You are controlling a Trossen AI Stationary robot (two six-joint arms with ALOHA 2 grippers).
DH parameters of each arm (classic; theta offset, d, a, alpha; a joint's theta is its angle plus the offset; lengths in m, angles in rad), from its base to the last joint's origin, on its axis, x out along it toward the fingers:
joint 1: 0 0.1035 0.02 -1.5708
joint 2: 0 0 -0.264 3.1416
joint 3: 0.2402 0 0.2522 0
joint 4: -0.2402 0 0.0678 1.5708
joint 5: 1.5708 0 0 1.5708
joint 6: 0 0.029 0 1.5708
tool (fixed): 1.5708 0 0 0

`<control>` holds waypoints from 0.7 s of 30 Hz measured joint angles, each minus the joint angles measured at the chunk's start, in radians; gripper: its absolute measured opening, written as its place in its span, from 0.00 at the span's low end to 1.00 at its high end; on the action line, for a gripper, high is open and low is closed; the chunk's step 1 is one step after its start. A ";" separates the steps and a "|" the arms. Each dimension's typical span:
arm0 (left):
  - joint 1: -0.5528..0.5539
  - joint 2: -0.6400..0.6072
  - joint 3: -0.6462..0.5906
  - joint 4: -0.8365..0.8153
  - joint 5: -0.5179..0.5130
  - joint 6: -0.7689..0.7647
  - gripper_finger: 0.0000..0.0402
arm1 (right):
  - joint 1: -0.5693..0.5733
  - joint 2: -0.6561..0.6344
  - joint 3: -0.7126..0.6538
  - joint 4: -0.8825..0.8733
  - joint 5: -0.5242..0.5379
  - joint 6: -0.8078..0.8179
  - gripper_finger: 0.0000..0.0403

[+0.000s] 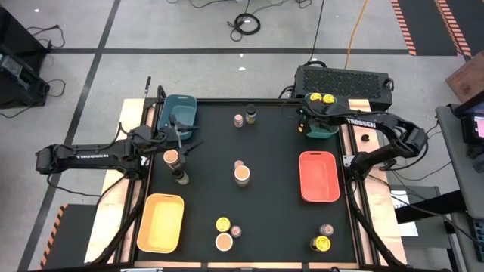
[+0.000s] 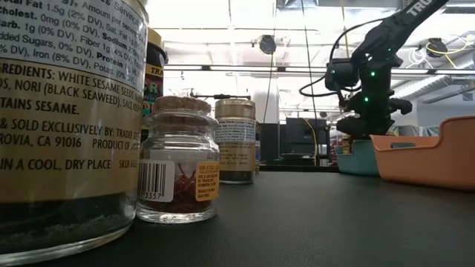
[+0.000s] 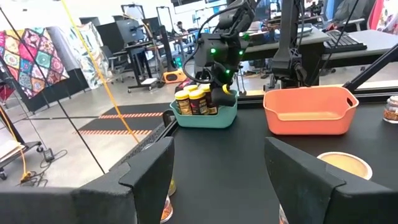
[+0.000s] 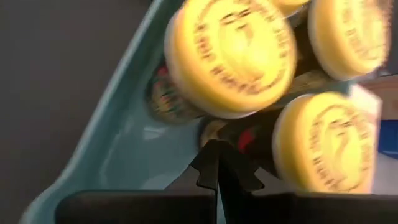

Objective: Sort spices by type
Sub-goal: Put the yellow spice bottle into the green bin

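- The black table (image 1: 280, 219) is bounded by a raised frame on all sides; most open room is found in its middle and between the trays.
- The left arm is stretched in from the left edge, almost level, with the left gripper (image 1: 180, 141) just in front of the dark teal tray (image 1: 178, 111) at the far left corner. Its fingers (image 3: 149, 171) are seen parted in the left wrist view with nothing between them; a tan-lidded jar (image 1: 172, 158) stands just beside it.
- The right arm is bent back from the right edge and reaches over the small teal tray (image 1: 327, 130) at the far right corner. The right gripper (image 4: 215, 163) is pointed down into that tray, its fingertips pressed together and holding nothing.
- The orange tray (image 1: 318, 176) lies near the right edge, the yellow tray (image 1: 161, 221) at the near left corner.
- Yellow-lidded jars (image 4: 231, 56) are packed in the small teal tray, just under the right gripper.
- More spice jars are scattered: two at the far edge (image 1: 244, 118), two at the centre (image 1: 241, 173), three at the near edge (image 1: 225, 233), two at the near right (image 1: 323, 238).
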 joint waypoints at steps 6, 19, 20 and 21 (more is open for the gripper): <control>0.000 0.000 0.000 -0.001 0.000 0.006 0.63 | -0.001 -0.009 0.000 -0.096 -0.044 0.035 0.00; 0.000 0.000 0.000 -0.002 0.001 0.005 0.63 | -0.027 -0.009 0.000 -0.044 0.166 0.043 0.00; 0.000 0.000 0.000 -0.001 0.001 0.005 0.63 | -0.027 -0.009 0.000 -0.030 0.176 0.041 0.00; 0.000 0.000 0.000 -0.001 0.001 0.005 0.63 | -0.027 -0.009 0.000 -0.018 0.181 0.038 0.00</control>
